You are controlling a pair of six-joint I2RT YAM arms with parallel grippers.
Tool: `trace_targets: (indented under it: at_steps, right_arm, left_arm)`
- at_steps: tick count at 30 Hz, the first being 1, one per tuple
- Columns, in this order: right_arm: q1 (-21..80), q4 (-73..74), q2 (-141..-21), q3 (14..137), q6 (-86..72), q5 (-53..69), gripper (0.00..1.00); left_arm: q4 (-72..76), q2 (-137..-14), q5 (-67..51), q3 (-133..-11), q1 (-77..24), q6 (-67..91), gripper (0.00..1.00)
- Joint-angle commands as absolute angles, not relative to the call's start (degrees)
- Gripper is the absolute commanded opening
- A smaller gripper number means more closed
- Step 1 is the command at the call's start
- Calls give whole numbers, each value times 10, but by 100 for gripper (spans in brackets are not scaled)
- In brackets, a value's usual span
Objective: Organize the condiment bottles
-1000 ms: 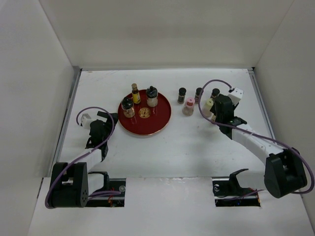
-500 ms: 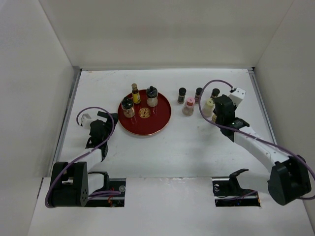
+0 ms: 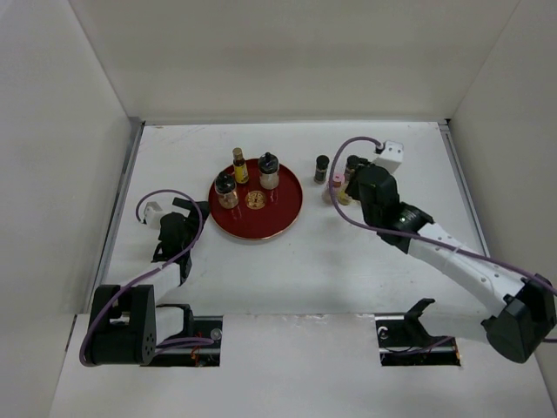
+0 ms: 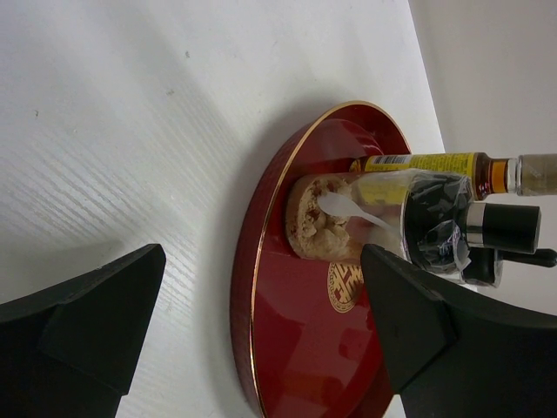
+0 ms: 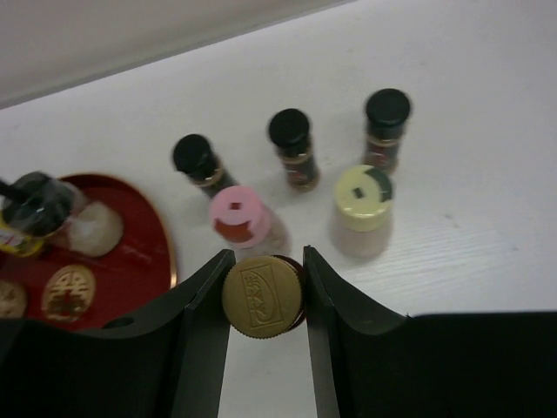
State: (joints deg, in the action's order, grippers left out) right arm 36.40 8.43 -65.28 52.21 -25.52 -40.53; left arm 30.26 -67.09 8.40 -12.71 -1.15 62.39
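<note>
"Where's the gold-capped bottle (image 5: 261,298)?"
"Pinched in the right gripper (image 5: 267,261), just beside the pink-capped bottle (image 5: 237,209), toward the far edge of the table (image 3: 348,279), right of centre."
"And the rest?"
"Three black-capped bottles (image 5: 289,131) and a pale-yellow-capped one (image 5: 364,190) stand beyond it. Three more bottles (image 3: 269,171) are on the red tray (image 5: 139,261)."
"Left gripper (image 4: 261,261)?"
"Spread, gripping nothing, beside the tray's left rim."

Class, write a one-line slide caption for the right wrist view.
Right tool grips a gold-capped bottle; five more bottles stand beyond, red tray at left.

Gold-capped bottle (image 5: 262,296) in tool (image 5: 265,268) grip
</note>
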Motion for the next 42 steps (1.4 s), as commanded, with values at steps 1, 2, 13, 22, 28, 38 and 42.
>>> trace_targets:
  at_steps: [1, 2, 13, 22, 28, 38, 42]
  right_arm:
    - [398, -1, -692, 582, -265, -348, 19]
    - [408, -23, -713, 592, -263, -335, 19]
    - [491, -90, -1027, 838, -197, -293, 18]
    - [513, -98, -1158, 953, -167, -292, 18]
    - [518, -100, -1198, 979, -160, -287, 20]
    - [529, -105, -1213, 971, -152, -286, 56]
    - [537, -105, -1187, 965, -140, -288, 64]
  left_arm:
    - [329, -657, 84, -128, -8, 620, 100]
    - [329, -652, 85, -128, -8, 620, 100]
    - [325, -649, 79, -125, 7, 619, 100]
    - [331, -666, 71, -128, 7, 622, 100]
    - [334, -674, 70, -130, 7, 622, 100]
    - [337, -679, 74, -132, 4, 622, 100]
    - [337, -675, 72, -128, 7, 624, 100]
